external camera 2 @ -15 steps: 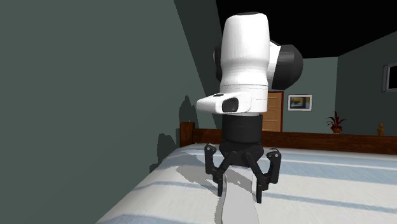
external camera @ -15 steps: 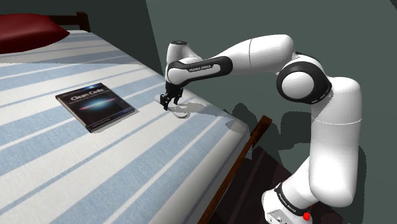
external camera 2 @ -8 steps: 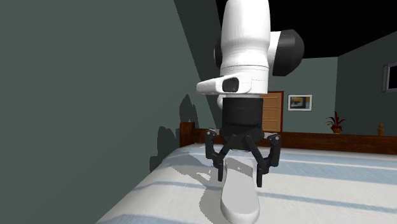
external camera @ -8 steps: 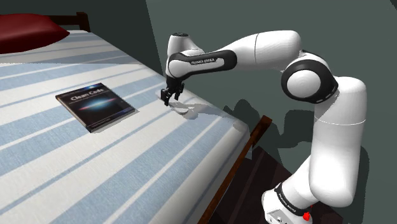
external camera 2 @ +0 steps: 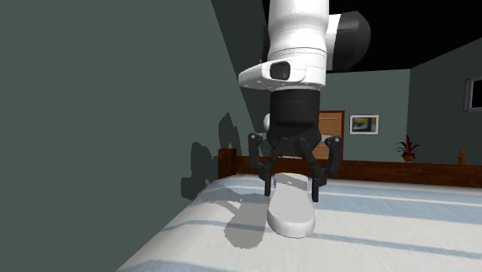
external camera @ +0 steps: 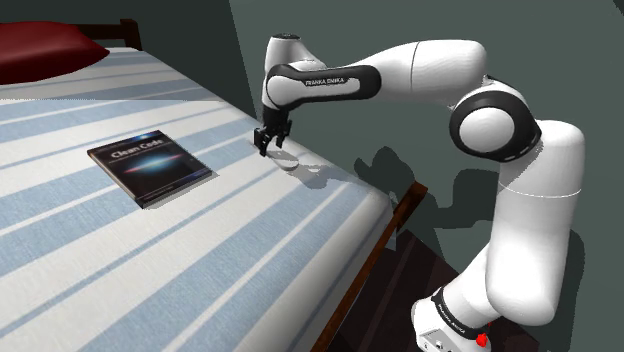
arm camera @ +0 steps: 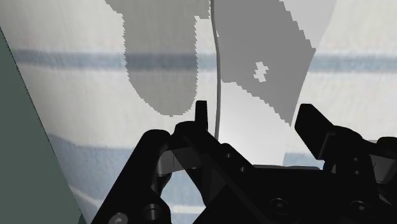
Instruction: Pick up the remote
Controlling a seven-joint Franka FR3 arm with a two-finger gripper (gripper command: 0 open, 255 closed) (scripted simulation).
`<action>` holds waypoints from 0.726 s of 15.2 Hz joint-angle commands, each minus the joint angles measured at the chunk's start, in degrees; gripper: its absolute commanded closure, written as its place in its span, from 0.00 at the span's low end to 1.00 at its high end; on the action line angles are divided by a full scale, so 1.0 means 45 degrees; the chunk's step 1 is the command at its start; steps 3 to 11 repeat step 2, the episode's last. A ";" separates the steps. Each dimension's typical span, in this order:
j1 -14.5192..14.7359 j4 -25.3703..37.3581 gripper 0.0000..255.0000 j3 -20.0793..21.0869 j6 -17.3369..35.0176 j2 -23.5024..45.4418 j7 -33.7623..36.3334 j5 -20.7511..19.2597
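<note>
Blue-and-white striped bedding is covering the bed (external camera: 200,250), where a dark book (external camera: 150,170) is reading "Clean Code"; my forearm is showing "FRANKA EMIKA". My hand (external camera 2: 291,193) is pinching the smooth, white, round-ended remote (external camera 2: 292,220), which is hanging just above the bed over its shadow. Across the room, the second exterior view is showing a framed picture (external camera 2: 364,124) and a potted plant (external camera 2: 407,147).

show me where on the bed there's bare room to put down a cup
Most bare: the wide striped stretch of bed between the book and the edge by the stand. Also free: the band between book and pillow. Tight: the corner right of the book in the shoulder view, where the hand holds the remote.
</note>
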 commanded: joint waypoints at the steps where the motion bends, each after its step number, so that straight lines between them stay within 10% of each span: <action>1: -0.0002 0.0121 1.00 0.0005 -0.0185 -0.0068 -0.0011 0.0011; 11: -0.0002 0.0124 1.00 0.0005 -0.0185 -0.0066 -0.0011 0.0011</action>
